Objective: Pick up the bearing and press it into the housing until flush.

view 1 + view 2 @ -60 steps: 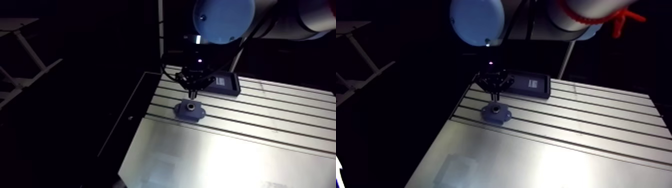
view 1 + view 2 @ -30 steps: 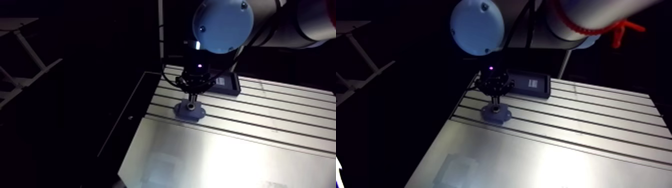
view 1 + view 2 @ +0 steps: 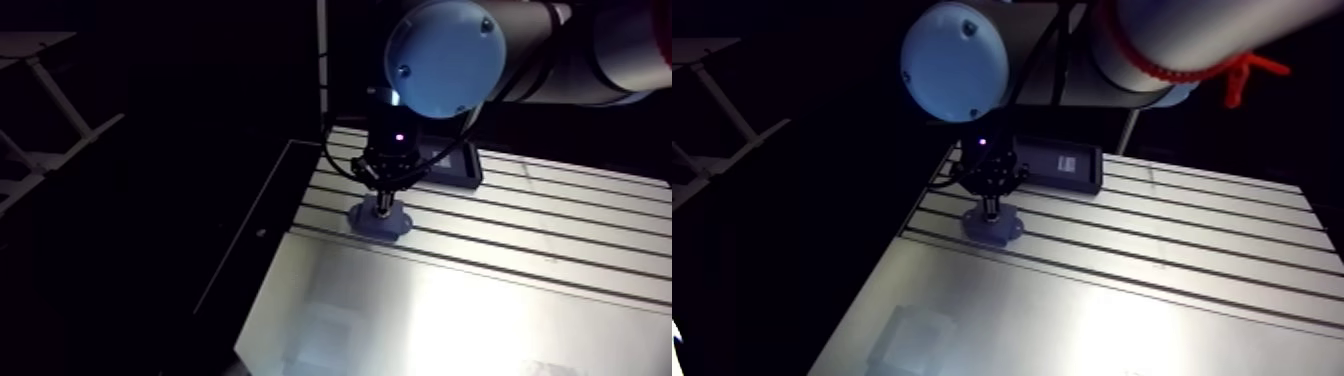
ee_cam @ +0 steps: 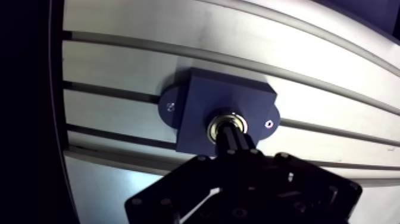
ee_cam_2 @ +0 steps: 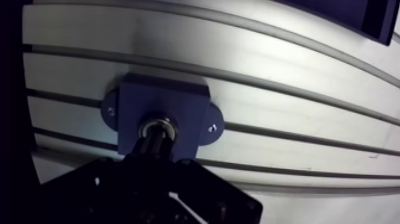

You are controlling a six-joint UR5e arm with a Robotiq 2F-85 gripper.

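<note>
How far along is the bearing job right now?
Done: the bearing sits in the bore of the housing, so pickup and placing look finished. In hand: the gripper, fingers shut, rests its tips on it. Left: seating it flush, which I cannot confirm from here, then backing off.

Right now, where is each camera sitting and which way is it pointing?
Arm view: fixed off the robot, looks down across the slotted table; shows the blue joint cap, wrist and gripper.
Wrist view: on the wrist, looks down past the gripper; its fingers meet the bearing.
Both share the blue housing.
</note>
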